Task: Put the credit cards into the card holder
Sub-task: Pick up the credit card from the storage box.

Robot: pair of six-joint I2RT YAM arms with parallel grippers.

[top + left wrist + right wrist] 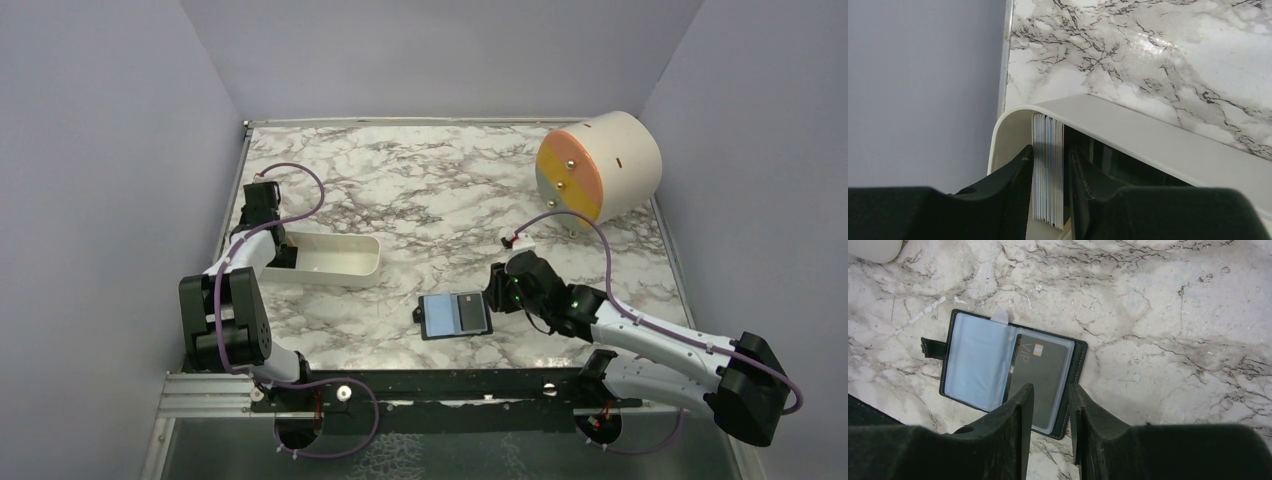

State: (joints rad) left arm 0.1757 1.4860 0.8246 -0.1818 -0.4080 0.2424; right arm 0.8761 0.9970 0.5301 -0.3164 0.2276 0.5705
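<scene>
Pickup from the white plastic tray (pixel 1148 135).
My left hand (pixel 1050 155) straddles the thin card stack (pixel 1048 132), grip unclear; right hand (pixel 1050 390) released, black folding wallet (pixel 978 365) beneath it. Next: lift.

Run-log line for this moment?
left end effector: straddles upright card stack in white plastic tray | right end effector: open, at open black card holder | grey VIP card: inside holder

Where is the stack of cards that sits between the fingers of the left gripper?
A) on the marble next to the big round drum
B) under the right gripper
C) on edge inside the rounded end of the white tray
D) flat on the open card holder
C: the left wrist view shows the stack of cards standing on edge against the curved end wall of the white tray, with a finger of the left gripper on either side.
</scene>
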